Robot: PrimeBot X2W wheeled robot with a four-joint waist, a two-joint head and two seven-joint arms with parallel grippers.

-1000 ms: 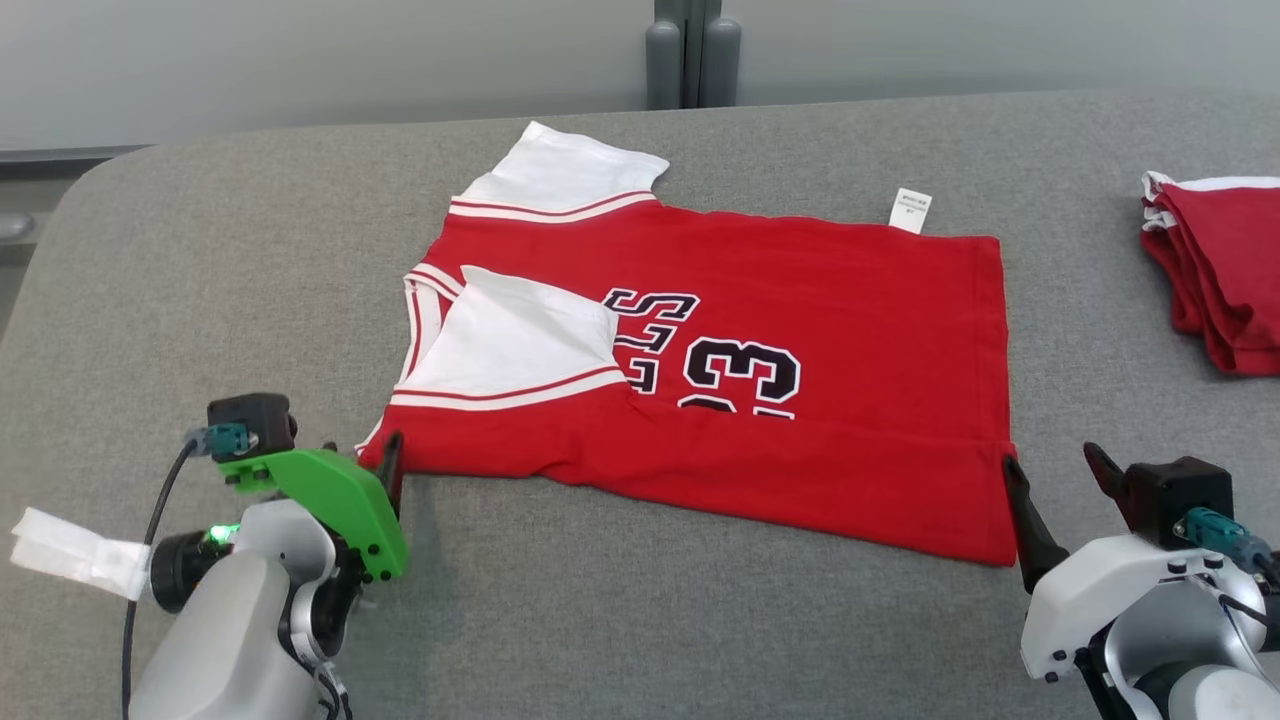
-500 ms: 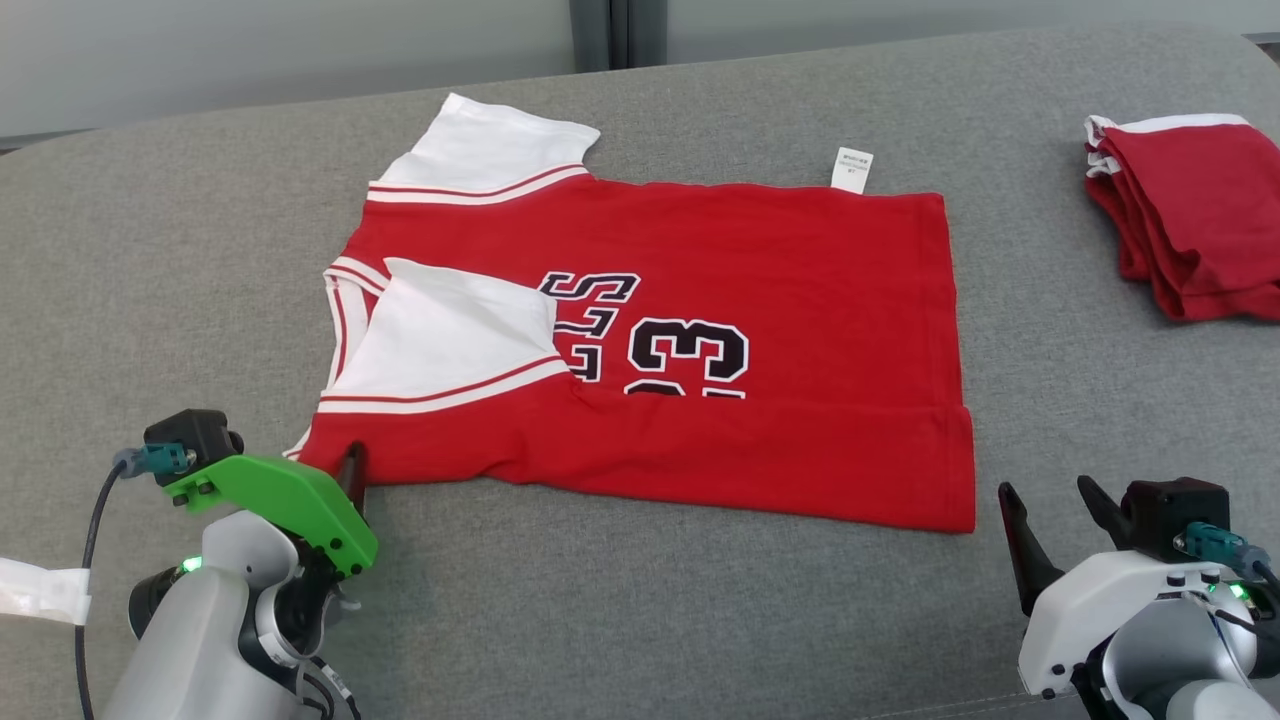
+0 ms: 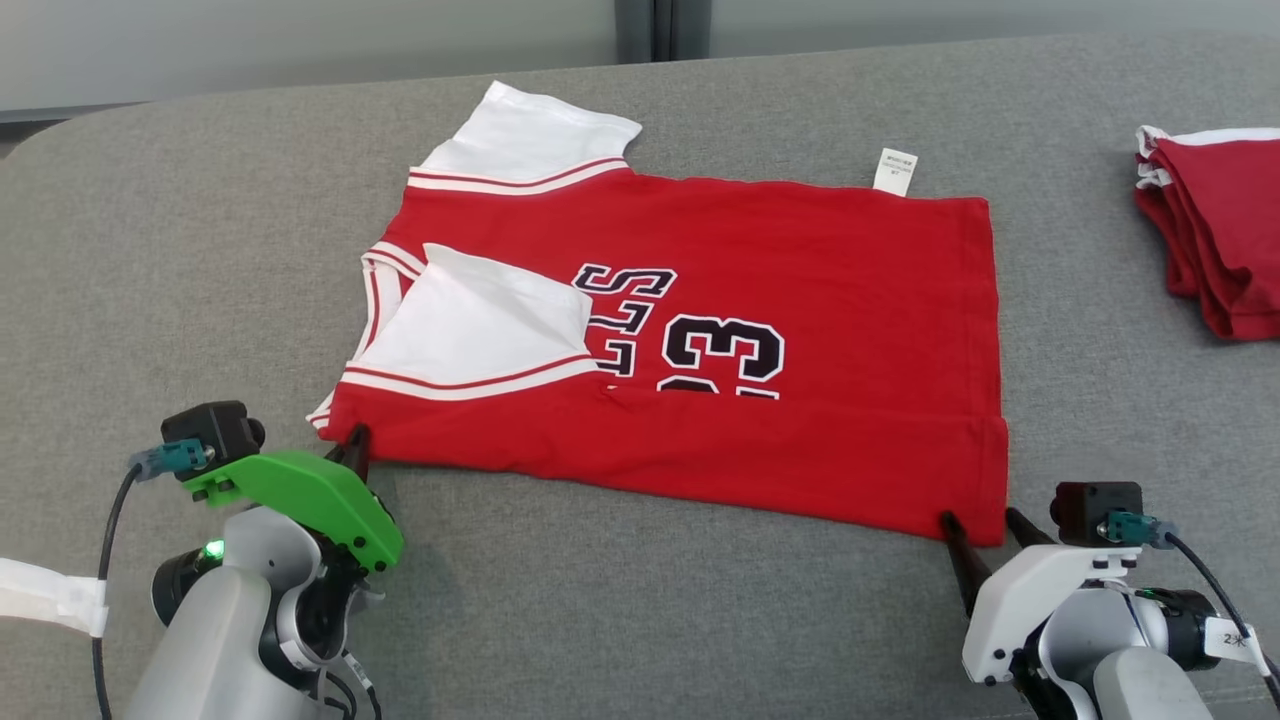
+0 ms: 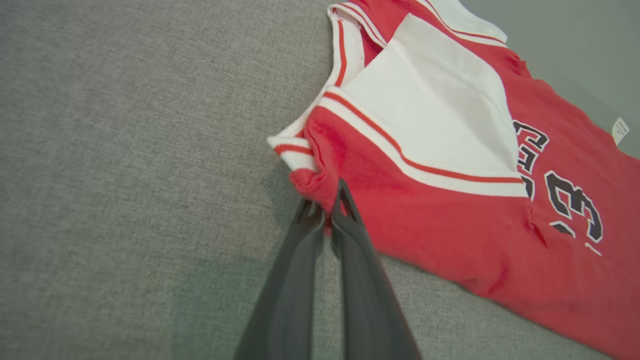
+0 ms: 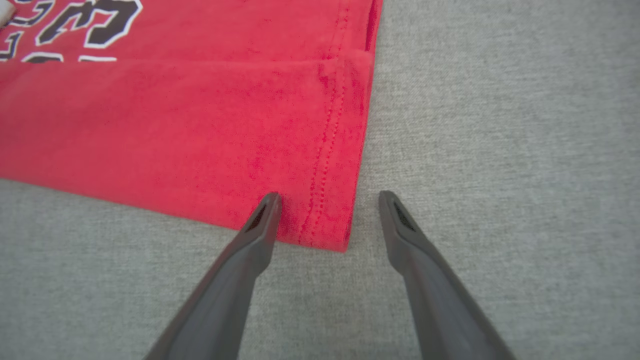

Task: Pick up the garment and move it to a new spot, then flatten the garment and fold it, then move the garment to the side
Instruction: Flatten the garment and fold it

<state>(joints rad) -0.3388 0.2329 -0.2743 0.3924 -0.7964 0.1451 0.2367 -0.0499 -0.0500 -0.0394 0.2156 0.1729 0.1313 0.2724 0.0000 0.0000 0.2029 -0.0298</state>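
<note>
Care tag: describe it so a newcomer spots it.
On the grey table lies a red jersey numbered 23. Along its far edge, near the right corner, a care tag sticks out. Unlike the white sleeves, it is tiny and rectangular.

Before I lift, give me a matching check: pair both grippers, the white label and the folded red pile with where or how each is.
Things: 1 left gripper; 2 right gripper; 3 white label; 4 folded red pile.
States: A at the far right of the table; B open around a hem corner of the shirt; C at the shirt's far edge; D shut on the shirt's collar-side corner.
Pairs: 1-D; 2-B; 3-C; 4-A.
</note>
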